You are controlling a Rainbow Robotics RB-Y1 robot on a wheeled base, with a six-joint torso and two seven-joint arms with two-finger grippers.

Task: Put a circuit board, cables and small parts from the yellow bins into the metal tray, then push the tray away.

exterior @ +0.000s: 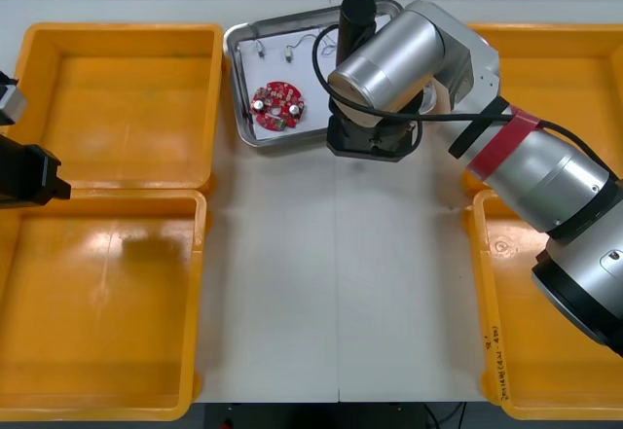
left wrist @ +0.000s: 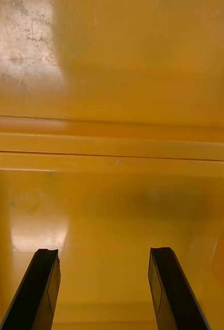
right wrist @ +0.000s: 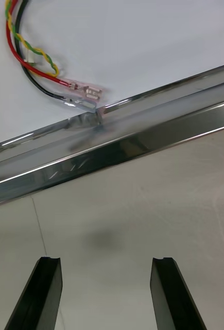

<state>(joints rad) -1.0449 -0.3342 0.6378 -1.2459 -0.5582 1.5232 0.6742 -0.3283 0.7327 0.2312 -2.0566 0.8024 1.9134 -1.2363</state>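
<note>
Light table (exterior: 331, 283): metal tray (exterior: 237, 79) at far centre holds circuit board (exterior: 278, 105) and cables (right wrist: 32, 50). Right gripper (right wrist: 106, 260) at its near rim, jaws apart. Left gripper (left wrist: 104, 252) over left yellow bins (exterior: 117, 108), jaws apart.

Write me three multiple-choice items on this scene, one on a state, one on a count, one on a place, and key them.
1. The right gripper has its jaws: A) shut on something B) open C) shut on nothing.
2. The yellow bins in the front view number: A) two B) three C) four.
3. The circuit board lies: A) in the metal tray B) in a yellow bin C) in the right gripper's jaws.
Key: 1 B, its jaws stand apart with nothing between; 2 C, two sit at each side; 3 A, it rests on the tray's white floor. The left gripper hangs over the left bins.
</note>
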